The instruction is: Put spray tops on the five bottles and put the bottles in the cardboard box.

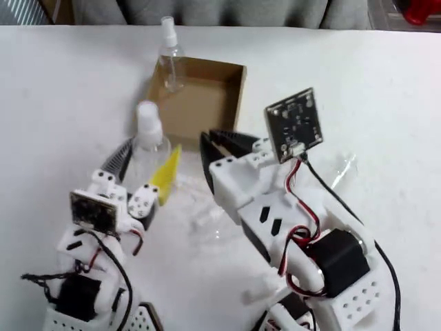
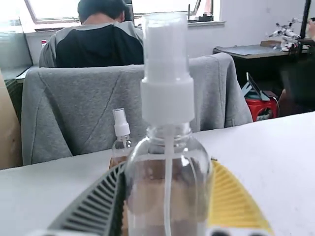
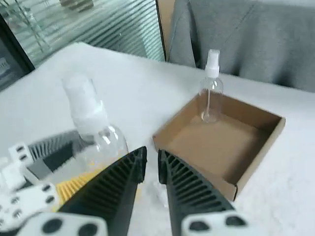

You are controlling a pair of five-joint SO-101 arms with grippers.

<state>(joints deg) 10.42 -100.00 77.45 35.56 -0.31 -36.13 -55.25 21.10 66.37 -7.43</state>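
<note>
Left wrist view goes nose to nose with the near bottle (image 2: 167, 191): clear, upright, white spray top (image 2: 167, 69) on, and the left gripper (image 2: 167, 169) closed around it, grey finger (image 2: 93, 206) on one side, yellow finger (image 2: 236, 206) on the other. High view adds the layout. That bottle is held up off the table (image 1: 62, 83) just beside a near corner of the cardboard box (image 1: 207, 103), outside it, while the right gripper (image 1: 219, 146) hovers at the box's near edge. Right wrist view settles its jaws: black, a narrow slit apart, nothing between them. Count it up: two upright bottles, both capped, the far bottle (image 3: 210, 93) standing in a corner of the box; other clear bottles lying on the table; one box; two grippers.
</note>
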